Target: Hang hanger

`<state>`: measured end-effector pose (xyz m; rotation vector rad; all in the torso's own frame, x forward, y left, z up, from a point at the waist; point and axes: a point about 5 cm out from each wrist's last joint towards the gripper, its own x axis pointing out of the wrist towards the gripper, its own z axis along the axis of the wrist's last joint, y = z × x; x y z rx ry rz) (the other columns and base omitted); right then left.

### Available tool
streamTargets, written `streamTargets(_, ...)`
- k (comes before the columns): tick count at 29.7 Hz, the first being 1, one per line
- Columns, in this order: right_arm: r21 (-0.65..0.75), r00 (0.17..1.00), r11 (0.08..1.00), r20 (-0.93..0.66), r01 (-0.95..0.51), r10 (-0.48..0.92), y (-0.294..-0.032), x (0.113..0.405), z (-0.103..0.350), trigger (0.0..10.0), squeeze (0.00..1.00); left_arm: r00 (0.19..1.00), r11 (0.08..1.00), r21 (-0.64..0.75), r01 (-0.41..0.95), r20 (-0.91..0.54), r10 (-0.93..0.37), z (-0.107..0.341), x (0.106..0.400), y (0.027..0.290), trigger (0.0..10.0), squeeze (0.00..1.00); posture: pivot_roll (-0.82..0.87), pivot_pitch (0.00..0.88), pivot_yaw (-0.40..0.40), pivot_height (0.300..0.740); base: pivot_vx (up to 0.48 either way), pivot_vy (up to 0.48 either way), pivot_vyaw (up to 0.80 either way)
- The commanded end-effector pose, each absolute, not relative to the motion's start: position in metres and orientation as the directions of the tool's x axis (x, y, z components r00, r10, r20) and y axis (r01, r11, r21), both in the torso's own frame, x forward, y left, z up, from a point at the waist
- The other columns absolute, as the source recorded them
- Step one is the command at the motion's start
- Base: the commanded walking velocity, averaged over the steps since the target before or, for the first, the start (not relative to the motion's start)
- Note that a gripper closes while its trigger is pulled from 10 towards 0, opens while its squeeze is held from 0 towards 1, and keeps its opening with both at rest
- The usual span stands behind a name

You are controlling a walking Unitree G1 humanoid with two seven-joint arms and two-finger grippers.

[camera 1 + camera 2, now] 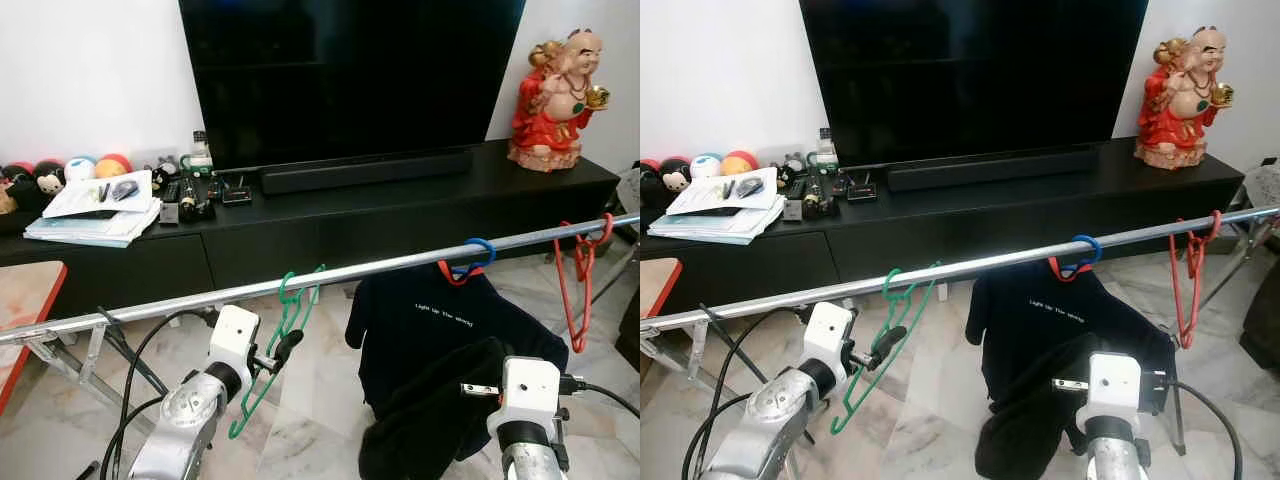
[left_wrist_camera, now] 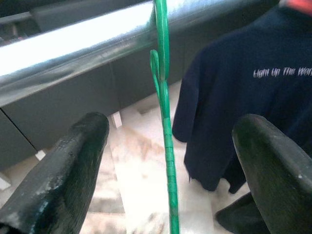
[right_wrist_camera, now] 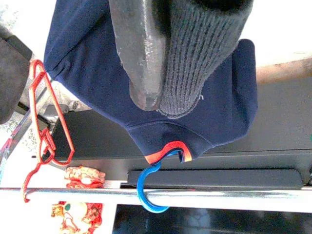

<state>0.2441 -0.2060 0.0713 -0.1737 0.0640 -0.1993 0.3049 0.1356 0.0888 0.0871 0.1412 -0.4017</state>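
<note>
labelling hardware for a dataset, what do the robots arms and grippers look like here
Both arms are silver metal tubes ending in white boxy wrist blocks, with black cables looping off them. The left gripper has two long, rounded black fingers, matte and a little scuffed. The right gripper shows a dark, worn metal-looking finger beside ribbed grey knit cloth.

right gripper: top centre, fingers clamped on dark knit cloth
navy shirt: on blue hook, over rail
red hanger: left edge
</note>
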Motion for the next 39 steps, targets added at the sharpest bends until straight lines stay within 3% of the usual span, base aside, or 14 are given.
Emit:
streamTargets(1,-0.167,0.979,0.965,-0.005,0.2,-0.204,-0.203,0.251,0.078,10.0,0.0,0.9,0.905,0.089,0.416,-0.18,-0.396,0.091,0.314,0.135,10.0,0.0,0.04,0.0,0.055,0.74,0.0,0.0,0.0)
streamTargets(18,-0.154,0.977,0.966,-0.017,0.208,-0.213,-0.195,0.248,0.072,10.0,0.0,0.897,0.92,0.082,0.383,-0.27,-0.35,0.096,0.349,0.121,10.0,0.0,0.03,0.0,0.08,0.74,0.0,0.0,0.0)
streamTargets(28,-0.161,0.978,0.966,-0.018,0.202,-0.208,-0.195,0.248,0.073,10.0,0.0,0.888,0.919,0.099,0.381,-0.315,-0.334,0.087,0.35,0.118,10.0,0.0,0.03,0.0,0.073,0.74,0.0,0.0,0.0)
streamTargets(29,-0.162,0.978,0.966,-0.018,0.2,-0.206,-0.195,0.248,0.073,10.0,0.0,0.887,0.921,0.094,0.378,-0.321,-0.332,0.085,0.35,0.118,7.2,0.0,0.03,0.0,0.073,0.74,0.0,0.0,0.0)
streamTargets(30,-0.163,0.979,0.966,-0.017,0.2,-0.205,-0.194,0.248,0.073,10.0,0.0,0.887,0.922,0.092,0.376,-0.322,-0.33,0.084,0.35,0.118,2.5,0.0,0.03,0.0,0.073,0.74,0.0,0.0,0.0)
streamTargets(31,-0.163,0.979,0.966,-0.018,0.199,-0.205,-0.194,0.248,0.073,10.0,0.0,0.887,0.923,0.091,0.375,-0.323,-0.329,0.084,0.35,0.118,0.8,0.0,0.03,0.0,0.072,0.74,0.0,0.0,0.0)
streamTargets(32,-0.163,0.979,0.966,-0.018,0.199,-0.204,-0.194,0.248,0.073,10.0,0.0,0.887,0.923,0.09,0.374,-0.323,-0.328,0.083,0.35,0.119,0.8,0.0,0.03,0.0,0.072,0.74,0.0,0.0,0.0)
streamTargets(33,-0.164,0.979,0.966,-0.018,0.198,-0.203,-0.194,0.249,0.073,10.0,0.0,0.887,0.924,0.085,0.372,-0.326,-0.327,0.082,0.35,0.119,0.0,0.0,0.03,0.0,0.072,0.74,0.0,0.0,0.0)
streamTargets(39,-0.164,0.979,0.967,-0.02,0.195,-0.201,-0.194,0.249,0.073,10.0,0.0,0.886,0.924,0.087,0.373,-0.33,-0.327,0.08,0.349,0.12,0.0,0.0,0.03,0.0,0.074,0.74,0.0,0.0,0.0)
